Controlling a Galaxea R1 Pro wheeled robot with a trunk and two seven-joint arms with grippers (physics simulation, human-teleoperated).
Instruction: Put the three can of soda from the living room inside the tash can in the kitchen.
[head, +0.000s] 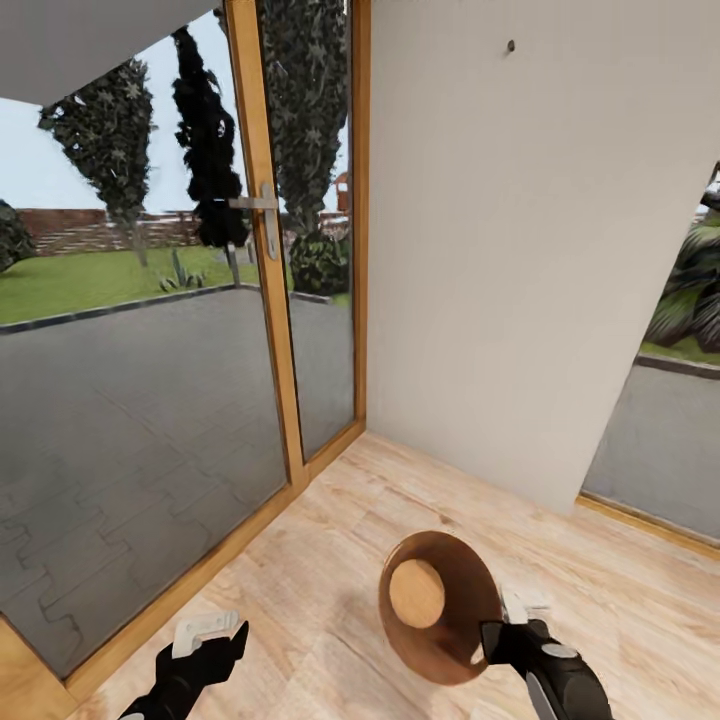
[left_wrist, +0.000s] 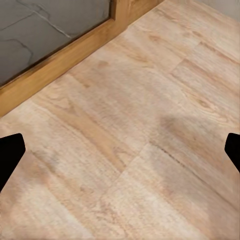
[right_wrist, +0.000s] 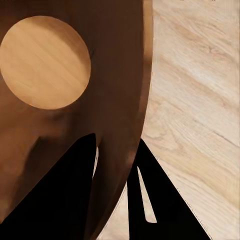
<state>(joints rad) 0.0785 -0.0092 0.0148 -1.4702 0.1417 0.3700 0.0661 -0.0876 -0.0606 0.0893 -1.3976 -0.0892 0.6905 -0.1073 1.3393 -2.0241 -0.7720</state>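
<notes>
Transit seems to be the step in hand: the right gripper (head: 500, 632) carries the trash can (head: 437, 604) by its rim, one finger inside the wall and one outside, as the right wrist view shows with the dark fingers (right_wrist: 75, 185) straddling the brown wall (right_wrist: 120, 100). Pinched at the edge like this, the bin hangs tilted, its mouth turned toward the head camera so the round pale bottom (head: 417, 593) is in plain sight; nothing lies inside it. That grip is probably chosen because the rim is the only part thin enough for the jaws to close on.

The left gripper (head: 208, 633) hangs low over the plank floor (head: 330, 560), holding nothing, its fingertips (left_wrist: 11, 152) spread wide at the two sides of the left wrist view with bare boards between them.

No soda cans are to be seen here. Ahead stands a corner: a wood-framed glass door (head: 150, 400) with a metal handle (head: 262, 215) on the left, a white wall (head: 520, 250) straight on, and another glazed opening (head: 670, 430) on the right. Free floor lies around the bin, but the corner closes off forward travel, so the base would likely need to turn.
</notes>
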